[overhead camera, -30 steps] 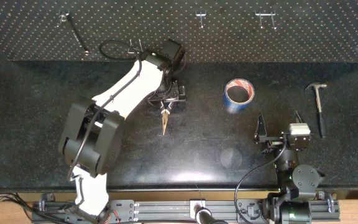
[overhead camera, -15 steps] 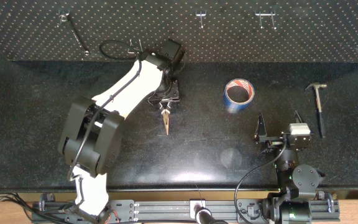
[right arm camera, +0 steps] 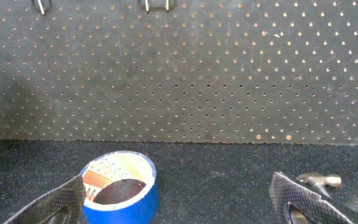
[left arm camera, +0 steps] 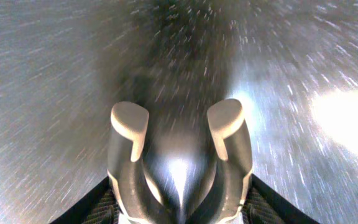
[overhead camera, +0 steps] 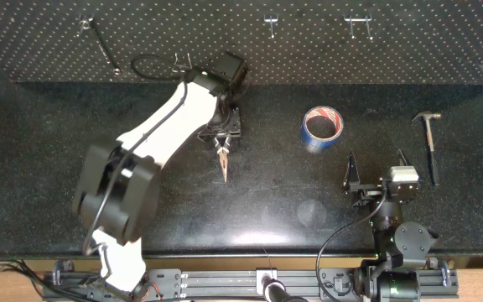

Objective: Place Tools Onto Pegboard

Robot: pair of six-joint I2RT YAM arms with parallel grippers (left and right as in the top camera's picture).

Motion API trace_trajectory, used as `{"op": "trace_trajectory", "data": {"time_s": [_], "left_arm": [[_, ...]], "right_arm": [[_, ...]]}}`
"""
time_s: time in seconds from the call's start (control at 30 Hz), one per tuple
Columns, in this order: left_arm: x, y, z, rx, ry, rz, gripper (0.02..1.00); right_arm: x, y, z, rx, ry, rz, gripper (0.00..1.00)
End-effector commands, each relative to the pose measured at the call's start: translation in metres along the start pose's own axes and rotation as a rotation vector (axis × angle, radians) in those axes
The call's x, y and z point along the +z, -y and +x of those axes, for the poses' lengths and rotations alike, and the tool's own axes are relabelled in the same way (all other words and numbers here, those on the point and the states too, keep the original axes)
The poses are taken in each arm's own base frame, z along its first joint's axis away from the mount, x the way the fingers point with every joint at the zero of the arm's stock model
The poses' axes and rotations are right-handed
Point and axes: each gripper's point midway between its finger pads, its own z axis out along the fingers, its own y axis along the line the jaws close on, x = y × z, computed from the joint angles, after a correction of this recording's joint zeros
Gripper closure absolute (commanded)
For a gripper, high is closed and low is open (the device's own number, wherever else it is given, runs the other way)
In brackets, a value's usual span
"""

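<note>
Swings the left arm's (overhead camera: 170,113) elbow leftward, keeping the left gripper (overhead camera: 223,136) clamped on the pliers (overhead camera: 224,164) left of centre, seemingly for lifting to the pegboard (overhead camera: 309,50). Leaves the right gripper (overhead camera: 376,174) spread apart, lower right.

A workshop bench (overhead camera: 57,184): pegboard (overhead camera: 225,33) with hooks (overhead camera: 358,27), a hung wrench (overhead camera: 103,46), hammer (overhead camera: 430,138) and tape (overhead camera: 322,128).

We see a blue tape roll (overhead camera: 322,128) with a red-and-white inner face, a black speckled worktop (overhead camera: 57,168), a dark pegboard (overhead camera: 183,33) dotted with evenly spaced holes, and a white-shelled left arm (overhead camera: 170,109).
</note>
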Motion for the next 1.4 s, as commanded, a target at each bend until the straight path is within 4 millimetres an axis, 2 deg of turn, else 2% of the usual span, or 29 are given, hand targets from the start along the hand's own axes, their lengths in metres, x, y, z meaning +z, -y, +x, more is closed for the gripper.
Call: {"op": "trace_trajectory", "data": {"time_s": [0.03, 0.07, 0.1, 0.13, 0.17, 0.2, 0.3, 0.4, 0.6, 0.77, 0.9, 0.97, 1.03, 1.1, 1.2, 1.33, 1.4], "left_arm": [[-0.147, -0.008, -0.002, 0.016, 0.341, 0.09, 0.989], [-0.187, -0.025, 0.008, 0.002, 0.436, 0.089, 0.989], [-0.207, -0.043, 0.013, -0.016, 0.498, 0.044, 0.989], [-0.229, -0.073, 0.015, -0.056, 0.608, -0.057, 0.991], [-0.242, -0.1, 0.013, -0.107, 0.73, -0.144, 0.991], [-0.249, -0.117, 0.008, -0.153, 0.881, -0.184, 0.989], [-0.274, -0.101, -0.02, -0.005, 1.242, -0.137, 0.989], [-0.3, -0.083, -0.046, 0.087, 1.41, -0.185, 0.991], [-0.288, -0.071, -0.09, -0.022, 1.513, -0.202, 0.989], [-0.275, -0.06, -0.107, -0.045, 1.548, -0.184, 0.991], [-0.252, -0.067, -0.121, -0.088, 1.52, -0.152, 0.991], [-0.231, -0.064, -0.129, -0.064, 1.481, -0.144, 0.989], [-0.222, -0.054, -0.132, -0.019, 1.467, -0.108, 0.991], [-0.221, -0.05, -0.133, -0.008, 1.477, -0.086, 0.991], [-0.217, -0.056, -0.122, -0.043, 1.55, -0.05, 0.991], [-0.209, -0.059, -0.119, -0.042, 1.541, -0.058, 0.989], [-0.201, -0.067, -0.118, -0.047, 1.525, -0.079, 0.991]], "right_arm": [[0.0, -0.001, 0.001, -0.003, 0.001, -0.008, 0.025], [0.0, -0.001, 0.001, -0.003, 0.001, -0.008, 0.025], [0.0, -0.001, 0.001, -0.003, 0.001, -0.008, 0.025], [0.0, -0.001, 0.001, -0.003, 0.001, -0.008, 0.025], [0.0, -0.001, 0.001, -0.003, 0.001, -0.008, 0.025], [0.0, -0.001, 0.001, -0.003, 0.001, -0.008, 0.025], [0.0, -0.001, 0.001, -0.003, 0.001, -0.008, 0.025], [0.0, -0.001, 0.001, -0.003, 0.001, -0.008, 0.025], [0.0, -0.001, 0.001, -0.003, 0.001, -0.008, 0.025], [0.0, -0.001, 0.001, -0.003, 0.001, -0.008, 0.027], [0.0, -0.001, 0.001, -0.003, 0.001, -0.008, 0.025], [0.0, -0.001, 0.001, -0.003, 0.001, -0.008, 0.027], [0.0, -0.001, 0.001, -0.003, 0.001, -0.008, 0.025], [0.0, -0.001, 0.001, -0.003, 0.001, -0.008, 0.025], [0.0, -0.001, 0.001, -0.003, 0.001, -0.008, 0.025], [0.0, -0.001, 0.001, -0.004, 0.001, -0.008, 0.025], [0.0, -0.001, 0.001, -0.003, 0.001, -0.007, 0.025]]}}
